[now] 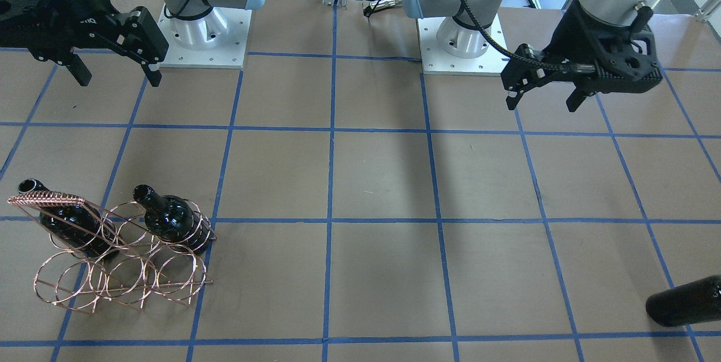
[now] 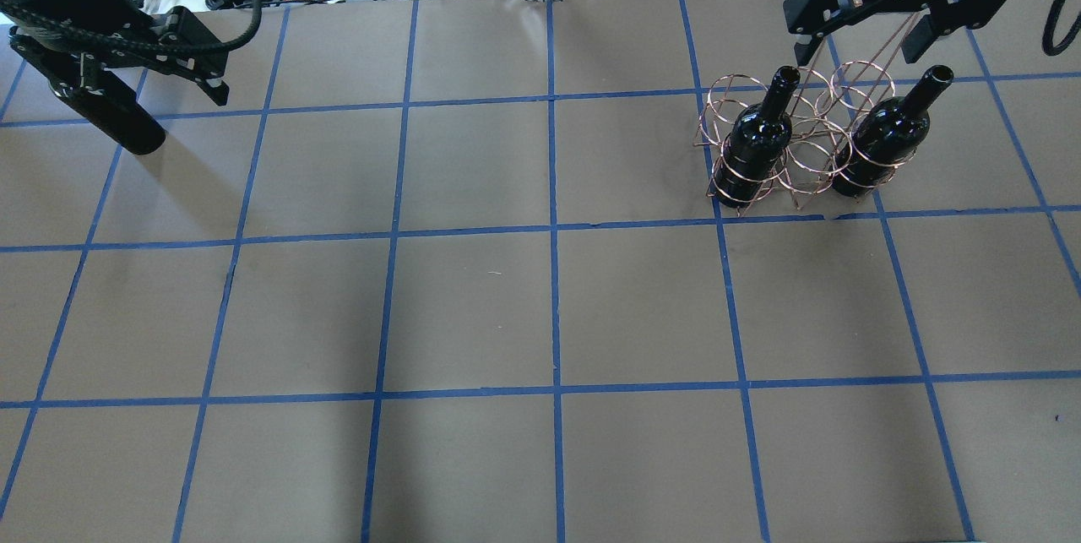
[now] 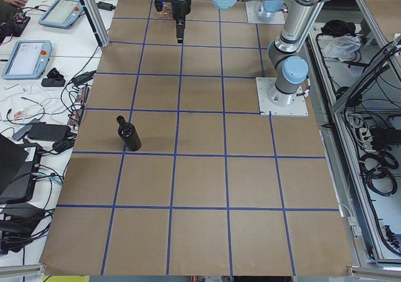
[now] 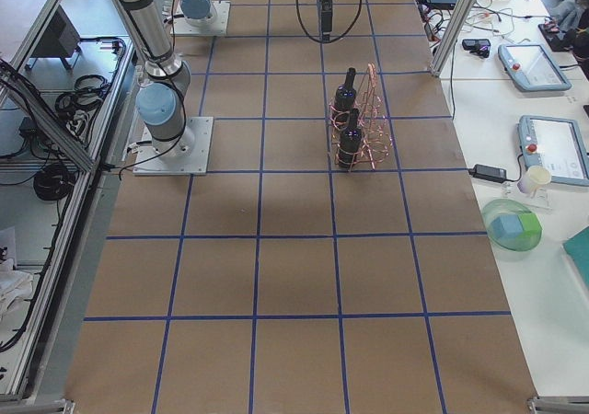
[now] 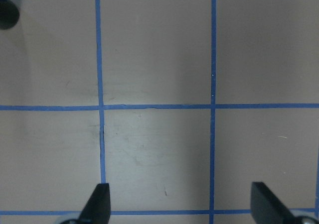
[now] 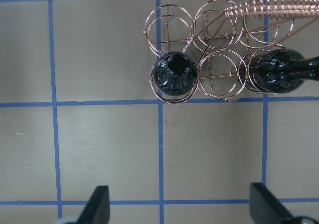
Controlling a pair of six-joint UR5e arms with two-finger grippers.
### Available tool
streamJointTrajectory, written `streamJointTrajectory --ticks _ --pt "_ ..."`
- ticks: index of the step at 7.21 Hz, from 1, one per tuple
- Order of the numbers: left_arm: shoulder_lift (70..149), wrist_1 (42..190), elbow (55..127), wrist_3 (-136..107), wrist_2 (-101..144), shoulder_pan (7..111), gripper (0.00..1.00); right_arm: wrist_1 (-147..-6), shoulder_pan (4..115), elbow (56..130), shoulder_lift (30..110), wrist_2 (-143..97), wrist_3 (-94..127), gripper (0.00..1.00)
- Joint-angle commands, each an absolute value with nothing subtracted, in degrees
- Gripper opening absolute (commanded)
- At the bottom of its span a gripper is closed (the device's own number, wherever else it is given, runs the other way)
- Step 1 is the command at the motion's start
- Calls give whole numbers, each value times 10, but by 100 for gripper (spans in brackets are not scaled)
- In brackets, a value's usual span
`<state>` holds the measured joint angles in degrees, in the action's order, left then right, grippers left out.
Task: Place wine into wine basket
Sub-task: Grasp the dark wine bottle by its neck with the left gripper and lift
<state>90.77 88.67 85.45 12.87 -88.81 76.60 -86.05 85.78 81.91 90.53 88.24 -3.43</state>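
Note:
A copper wire wine basket stands on the table and holds two upright black bottles. My right gripper is open and empty, high above the table beside the basket, which lies at the top of the right wrist view. A third black wine bottle stands alone on the robot's left side, at the operators' edge. My left gripper is open and empty, raised well short of that bottle; only the bottle's lower end shows in the left wrist view.
The brown table top carries a blue tape grid. Both arm bases sit at the robot's edge. Tablets and cables lie on a side bench beyond the operators' edge.

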Motion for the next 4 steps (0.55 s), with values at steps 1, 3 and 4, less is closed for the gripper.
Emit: streamJointTrajectory --ticks 1,3,4 --pt "937 869 805 193 -892 713 100 -860 858 819 905 882 -34 100" --pt "995 893 736 268 -894 669 100 -860 858 820 905 882 -34 100" --pt "1013 894 717 289 -889 635 100 -860 857 819 905 883 -34 100"
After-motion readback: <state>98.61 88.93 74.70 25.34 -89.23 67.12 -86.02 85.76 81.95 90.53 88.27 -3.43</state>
